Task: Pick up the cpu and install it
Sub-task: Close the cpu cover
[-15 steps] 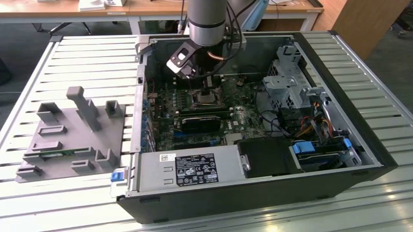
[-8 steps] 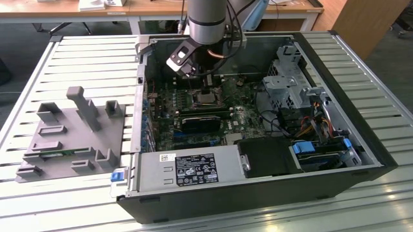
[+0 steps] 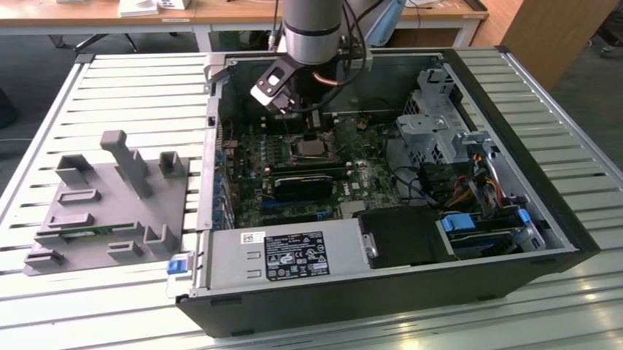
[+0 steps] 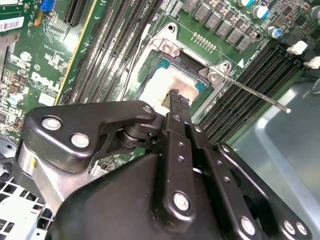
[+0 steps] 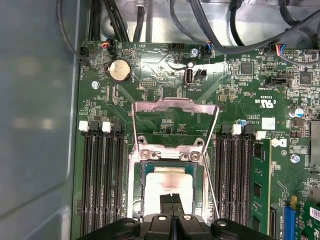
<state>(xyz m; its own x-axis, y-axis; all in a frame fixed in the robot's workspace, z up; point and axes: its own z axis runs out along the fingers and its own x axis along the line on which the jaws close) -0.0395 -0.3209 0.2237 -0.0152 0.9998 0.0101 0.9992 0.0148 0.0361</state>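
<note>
Holding the gripper point(image 5: 171, 198), fingers pressed together, over the cpu point(image 5: 160, 180), which lies flat in the open socket point(image 5: 134, 186) between the memory slots point(image 5: 102, 185), we judge any push should be light and square, clear of the raised metal frame point(image 5: 175, 104).

The arm point(image 3: 311, 47) is a grey metal tube with a dark band, and black cables point(image 3: 349, 33) run beside it. The gripper point(image 4: 176, 97) is black, built of jointed links pinned with round silver screws point(image 4: 180, 200).
</note>
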